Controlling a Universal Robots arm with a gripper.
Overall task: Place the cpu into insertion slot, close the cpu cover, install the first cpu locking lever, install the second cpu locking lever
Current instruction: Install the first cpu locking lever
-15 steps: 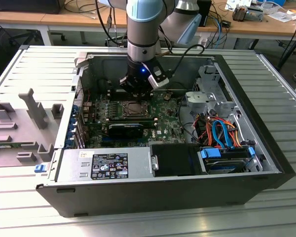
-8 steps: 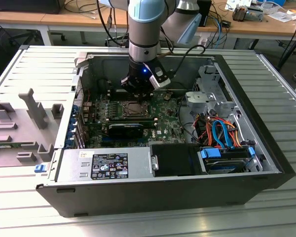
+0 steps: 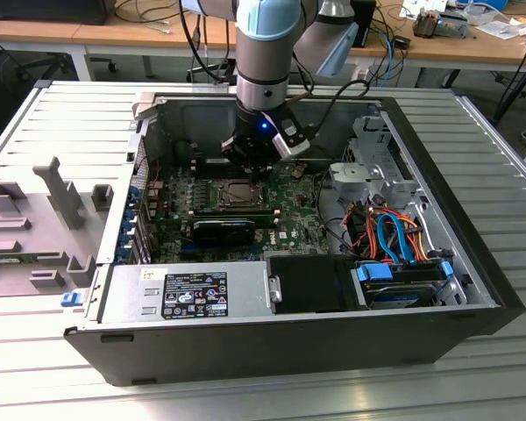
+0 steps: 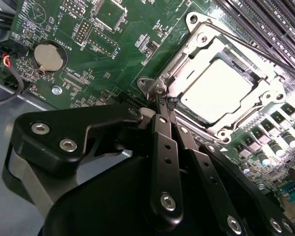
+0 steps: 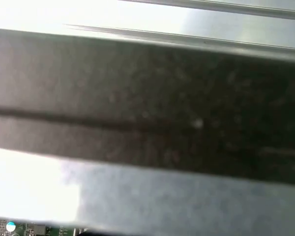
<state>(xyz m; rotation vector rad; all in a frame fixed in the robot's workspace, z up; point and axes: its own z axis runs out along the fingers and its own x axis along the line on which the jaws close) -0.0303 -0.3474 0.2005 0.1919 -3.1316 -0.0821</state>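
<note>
Fingertips of the end effector (image 4: pixel 165 104) sit pressed together, as we see in the second wrist view, their tip at the corner of the insertion slot (image 4: pixel 217 83) on the green circuit board (image 4: pixel 113 54). We find the cpu (image 4: pixel 215 91) lying flat inside that slot, its pale top showing through the window of the cpu cover (image 4: pixel 194 64), which lies down over it. In the exterior view we see the end effector (image 3: pixel 256 160) low inside the open computer case (image 3: pixel 438 228), just beside the insertion slot (image 3: pixel 237 195).
</note>
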